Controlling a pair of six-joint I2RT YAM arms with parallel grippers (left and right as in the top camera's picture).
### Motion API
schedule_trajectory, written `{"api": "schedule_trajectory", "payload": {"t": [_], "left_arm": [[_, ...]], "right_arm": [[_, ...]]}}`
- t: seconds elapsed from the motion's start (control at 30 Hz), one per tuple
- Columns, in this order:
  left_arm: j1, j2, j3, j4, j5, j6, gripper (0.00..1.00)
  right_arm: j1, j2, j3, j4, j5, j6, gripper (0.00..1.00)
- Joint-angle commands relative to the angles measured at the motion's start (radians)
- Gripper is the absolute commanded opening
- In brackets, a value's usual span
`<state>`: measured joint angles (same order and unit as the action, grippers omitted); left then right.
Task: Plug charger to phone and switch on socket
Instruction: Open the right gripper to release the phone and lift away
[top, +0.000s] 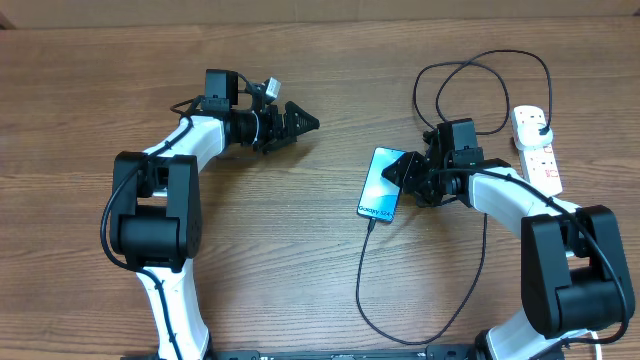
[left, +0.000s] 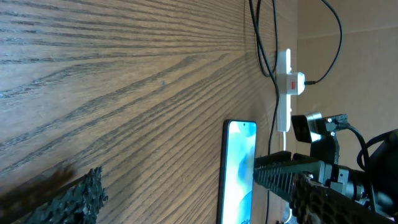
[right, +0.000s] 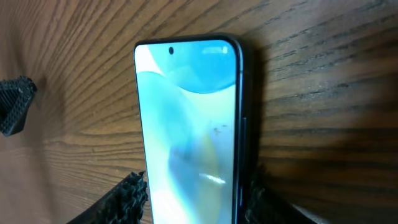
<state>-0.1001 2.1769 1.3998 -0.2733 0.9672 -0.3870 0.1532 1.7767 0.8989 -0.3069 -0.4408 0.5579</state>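
Note:
The phone (top: 380, 185) lies flat on the table with its blue-teal screen up. It also shows in the left wrist view (left: 239, 162) and fills the right wrist view (right: 186, 124). My right gripper (top: 402, 172) (right: 196, 190) is part open, close to the phone. The charger, a thin black cable (top: 360, 290), runs from the phone's near end in a loop to a white adapter (top: 539, 126) on the white socket strip (top: 540, 160). My left gripper (top: 300, 122) (left: 199, 199) is open and empty, far left of the phone.
The strip with a red switch also shows in the left wrist view (left: 286, 87). Loops of the black cable (top: 480, 70) lie behind the right arm near the back edge. Bare wooden table (top: 300, 250) lies between the arms.

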Motion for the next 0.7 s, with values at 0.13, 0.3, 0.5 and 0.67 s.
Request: {"api": "schedule_trajectory", "payload": {"t": [0.13,0.3,0.5,0.67], "left_arm": [[0.002,-0.006,0.003,-0.003,-0.006,0.005,1.00],[0.002,-0.006,0.003,-0.003,-0.006,0.005,1.00],[0.002,-0.006,0.003,-0.003,-0.006,0.005,0.99],[0.002,-0.006,0.003,-0.003,-0.011,0.005,1.00]], "right_arm": [[0.005,-0.013,-0.008,0.010,0.014,0.003,0.61],[0.005,-0.013,-0.008,0.010,0.014,0.003,0.63],[0.005,-0.013,-0.008,0.010,0.014,0.003,0.63],[0.005,-0.013,-0.008,0.009,0.014,0.003,0.73]]}}
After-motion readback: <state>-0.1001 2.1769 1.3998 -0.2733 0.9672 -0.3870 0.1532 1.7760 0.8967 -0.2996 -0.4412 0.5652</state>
